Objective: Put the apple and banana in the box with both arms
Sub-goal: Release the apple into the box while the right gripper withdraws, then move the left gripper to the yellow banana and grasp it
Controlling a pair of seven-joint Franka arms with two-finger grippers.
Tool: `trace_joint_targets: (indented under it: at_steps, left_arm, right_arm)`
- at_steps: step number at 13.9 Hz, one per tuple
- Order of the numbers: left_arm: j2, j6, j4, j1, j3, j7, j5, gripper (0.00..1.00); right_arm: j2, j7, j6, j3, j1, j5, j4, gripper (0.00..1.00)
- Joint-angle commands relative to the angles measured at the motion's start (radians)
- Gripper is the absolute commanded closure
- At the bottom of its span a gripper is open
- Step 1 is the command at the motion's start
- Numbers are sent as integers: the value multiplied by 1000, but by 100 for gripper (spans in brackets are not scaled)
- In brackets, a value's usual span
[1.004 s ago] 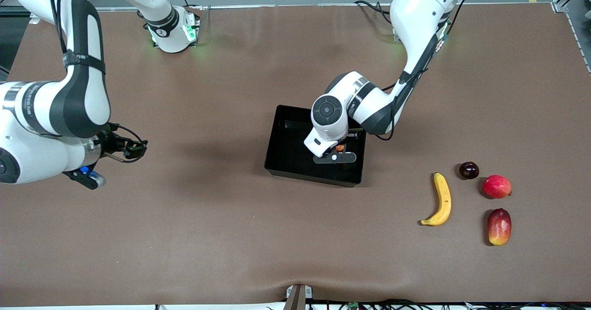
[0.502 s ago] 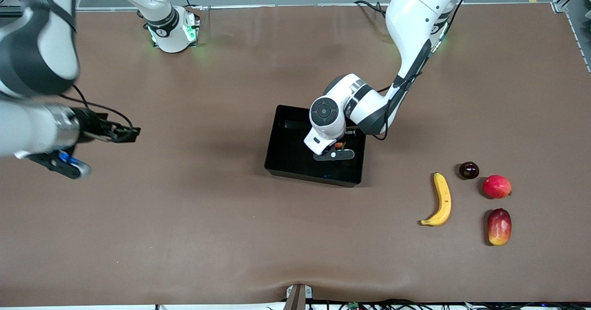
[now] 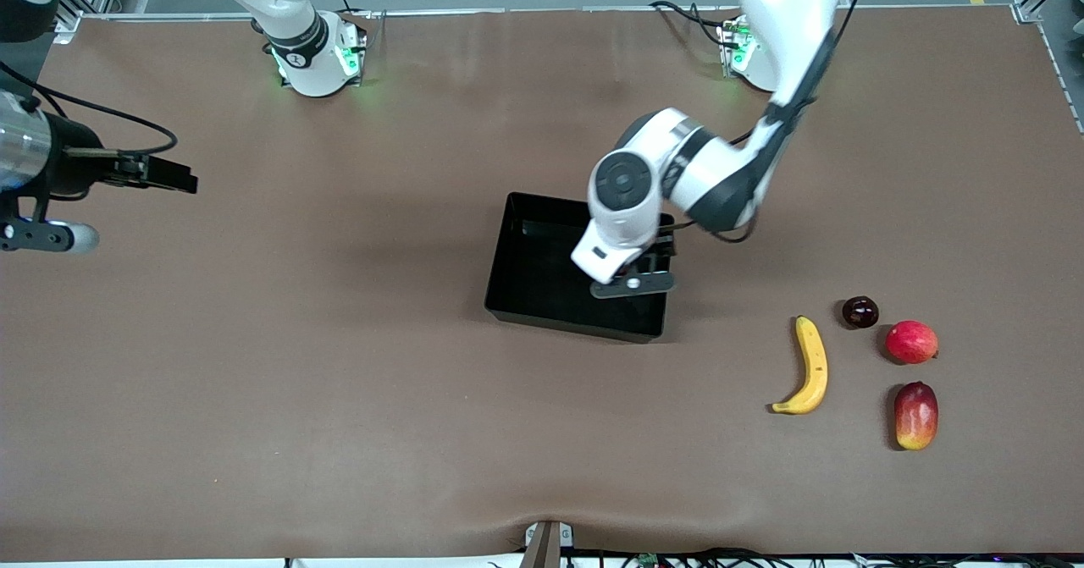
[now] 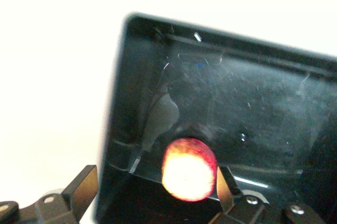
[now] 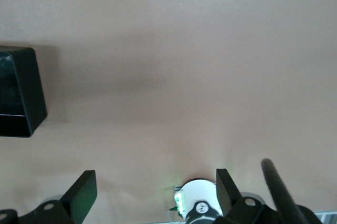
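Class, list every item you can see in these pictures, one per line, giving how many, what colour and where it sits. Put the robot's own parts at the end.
box: one, glossy black, middle of the table.
apple: one, red with yellow, inside the box near a corner, under the left gripper.
banana: one, yellow, on the table toward the left arm's end.
dark round fruit: one, dark red, beside the banana's upper tip.
pinkish-red round fruit: one, next to the dark fruit.
mango: one, red and yellow, nearest the front camera.
table: one, brown.
left gripper: one, black, open, over the box.
right gripper: one, black, open, waiting over the table's right-arm end.
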Motion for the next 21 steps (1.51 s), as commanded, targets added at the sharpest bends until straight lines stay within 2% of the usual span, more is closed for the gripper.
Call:
trace_joint_targets:
  at_steps: [1,3,5,8,10,14,16,18,20,21]
  left_arm:
    - [-49,-46,-21,127,2,167,20,0]
    - [-37,-35,-16,230,5,323,61,0]
    - [-14,12,-18,325,4,442,113,0]
    - [50,156,-18,444,2,636,115,0]
    - [110,253,-16,480,4,694,113,0]
    - [204,392,-15,517,5,698,115,8]
    - [239,429,-15,521,5,706,113,18]
    - [242,434,-15,521,7,706,113,37]
    - [241,434,-16,523,8,706,115,45]
    - [241,434,-16,525,9,706,115,53]
  right_arm:
    - [-201,-119,167,29,-22,-49,-297,0]
    - [-271,-244,258,23,-55,-57,-415,0]
    - [-265,-361,256,23,-118,-55,-416,0]
    - [-263,-372,245,26,-125,-50,-410,0]
    - [-263,-374,239,27,-126,-46,-399,0]
    - [-263,-374,217,26,-129,-43,-399,0]
    - [-263,-372,210,26,-129,-43,-399,0]
    - [-263,-371,208,26,-131,-41,-399,0]
    - [-263,-371,208,26,-129,-35,-399,0]
    - [-262,-371,210,26,-129,-35,-399,0]
